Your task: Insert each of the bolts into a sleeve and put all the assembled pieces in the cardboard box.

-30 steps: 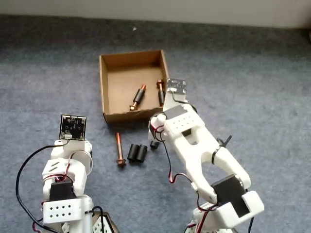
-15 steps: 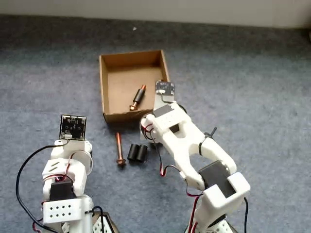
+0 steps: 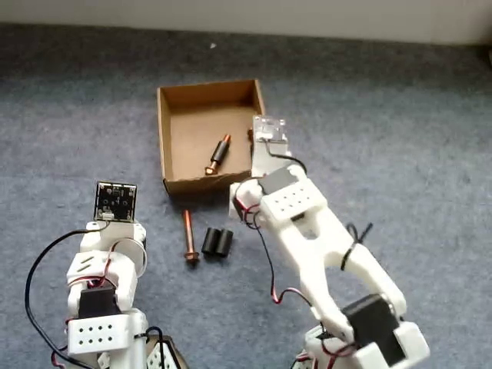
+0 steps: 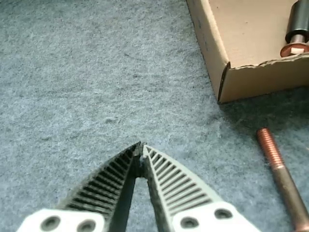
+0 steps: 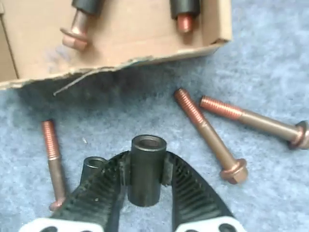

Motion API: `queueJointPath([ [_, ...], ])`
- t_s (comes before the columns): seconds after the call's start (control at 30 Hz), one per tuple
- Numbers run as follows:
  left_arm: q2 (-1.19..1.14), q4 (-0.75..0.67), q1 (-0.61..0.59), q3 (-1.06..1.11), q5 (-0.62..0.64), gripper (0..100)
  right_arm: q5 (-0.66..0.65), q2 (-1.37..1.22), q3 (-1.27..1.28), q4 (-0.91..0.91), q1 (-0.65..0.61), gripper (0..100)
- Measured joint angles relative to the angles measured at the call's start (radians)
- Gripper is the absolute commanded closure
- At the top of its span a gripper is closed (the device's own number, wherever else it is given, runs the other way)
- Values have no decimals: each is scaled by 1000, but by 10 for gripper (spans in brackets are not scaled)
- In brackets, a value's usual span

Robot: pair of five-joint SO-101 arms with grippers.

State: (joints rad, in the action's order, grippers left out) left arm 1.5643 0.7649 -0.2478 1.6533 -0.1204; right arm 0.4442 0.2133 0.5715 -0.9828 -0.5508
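Right gripper (image 5: 146, 162) clamped on upright sleeve (image 5: 147, 181), near box (image 5: 130, 29).
Sleeve judged rigid, smooth, apt to slip; mid-wall grip left bore open for bolt (image 5: 207, 135). Left gripper (image 4: 140, 155) closed, empty, over carpet (image 4: 72, 72).

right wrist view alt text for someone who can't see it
The right claw is shut on a black sleeve. Three loose copper bolts and a second sleeve lie near it on grey carpet, and beyond them a cardboard box holds two assembled pieces.
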Motion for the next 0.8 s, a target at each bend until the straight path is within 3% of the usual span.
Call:
queueJointPath([
  [0.47, 0, 0, 0, 0, 0, 995, 0, 542, 477, 290, 328, 994],
  [0.7, -2, 0, 6, -89, -74, 995, 0, 632, 614, 410, 471, 994],
  [0.8, -2, 28, 64, -170, -87, 995, 0, 637, 618, 430, 548, 994],
])
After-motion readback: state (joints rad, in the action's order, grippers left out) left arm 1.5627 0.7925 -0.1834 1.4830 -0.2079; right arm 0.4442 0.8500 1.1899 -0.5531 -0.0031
